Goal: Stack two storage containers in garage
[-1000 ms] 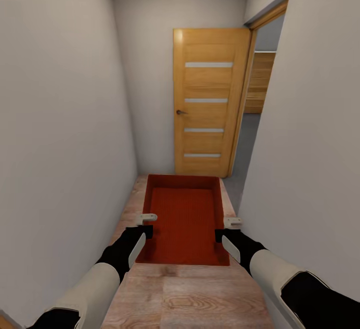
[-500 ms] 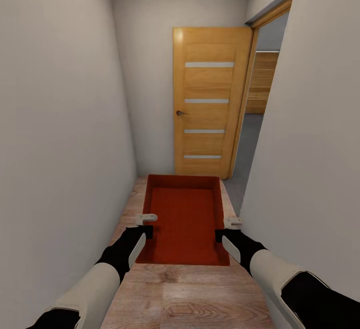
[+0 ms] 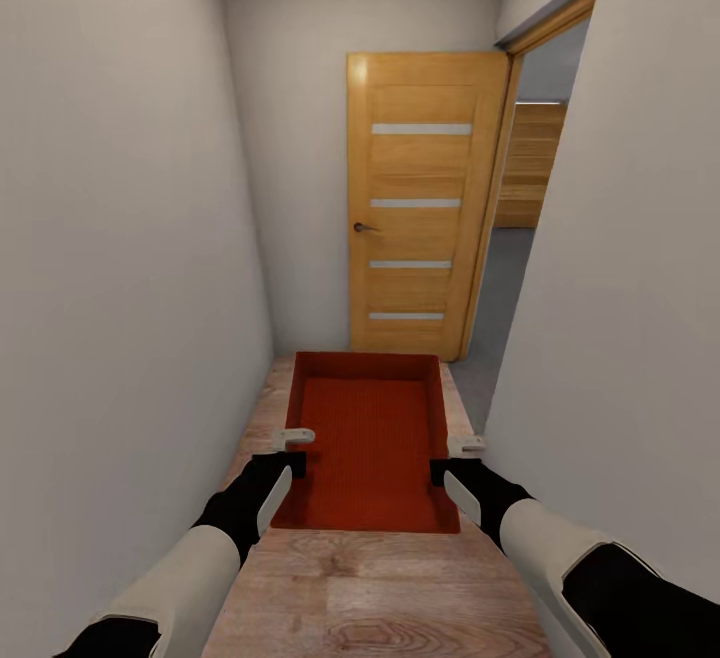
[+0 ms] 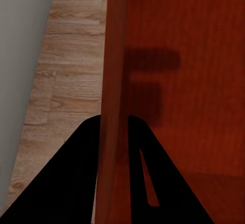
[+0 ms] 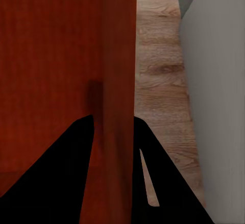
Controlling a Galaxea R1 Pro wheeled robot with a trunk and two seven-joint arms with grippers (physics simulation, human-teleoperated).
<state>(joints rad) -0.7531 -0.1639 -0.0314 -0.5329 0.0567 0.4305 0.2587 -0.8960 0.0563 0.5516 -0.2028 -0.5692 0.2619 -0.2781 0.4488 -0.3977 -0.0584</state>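
1. Storage container (image 3: 368, 443): one orange-red, topless rectangular bin, held level between both arms at the 12 o'clock position ahead of the robot, low in the head view. It hangs above the light wood plank flooring (image 3: 380, 588) of a narrow corridor.
2. Left gripper (image 3: 292, 446): at the container's 9 o'clock wall, near its close end. In the left wrist view the jaws stand one on each side of that wall (image 4: 113, 81), clamped on it.
3. Right gripper (image 3: 462, 456): at the container's 3 o'clock wall, level with the left one. In the right wrist view the jaws stand one on each side of the wall (image 5: 118, 71), clamped on it.
4. Walls: plain white wall (image 3: 120, 268) close at 9 o'clock; another white wall (image 3: 620, 298) close at 3 o'clock.
5. Door (image 3: 420, 203): honey-wood, four frosted horizontal strips, dark handle at its left edge, standing at 12 o'clock beyond the container.
6. Doorway (image 3: 525, 208): open, at about 1 o'clock, just beside the door; through it a grey floor (image 3: 500, 288) and a wooden panel farther back.
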